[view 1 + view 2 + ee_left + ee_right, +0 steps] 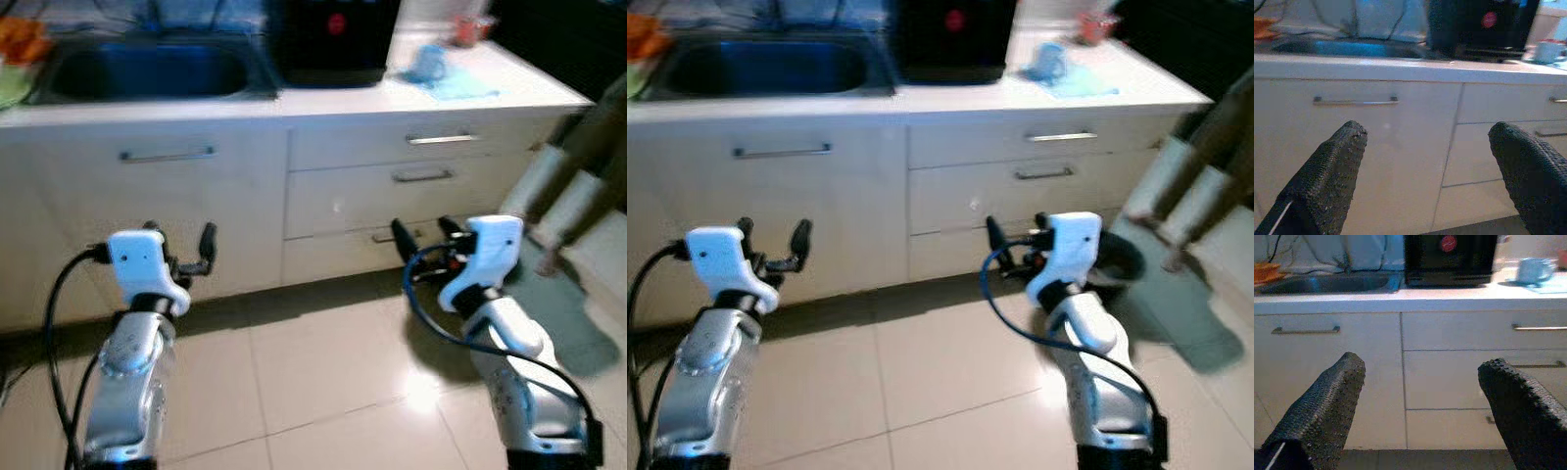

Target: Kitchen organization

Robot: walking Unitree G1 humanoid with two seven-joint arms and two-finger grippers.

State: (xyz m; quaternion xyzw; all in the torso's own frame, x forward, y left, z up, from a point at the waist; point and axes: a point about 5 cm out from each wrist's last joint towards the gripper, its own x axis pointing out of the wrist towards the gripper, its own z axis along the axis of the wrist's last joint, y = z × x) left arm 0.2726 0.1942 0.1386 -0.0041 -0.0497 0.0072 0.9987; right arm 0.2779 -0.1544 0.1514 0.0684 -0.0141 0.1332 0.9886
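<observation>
I stand in front of a white kitchen counter (323, 98), both arms raised above the tiled floor. My left gripper (181, 240) is open and empty, pointing at the cabinet door with the long handle (167, 154) below the sink (147, 70). My right gripper (424, 233) is also open and empty, level with the lowest of three drawers (421, 176). On the counter stand a black appliance (333, 39) and a light blue cup (427, 61) on a blue cloth (465, 86). The wrist views show each pair of black fingers (1337, 166) (1327, 401) spread wide before the cabinet fronts.
Orange items (20, 39) lie left of the sink. A person's legs (573, 196) stand at the right, next to the counter's end. A dark round object (1117, 257) sits on the floor behind my right arm. Tiled floor (323, 372) stretches between me and the cabinets.
</observation>
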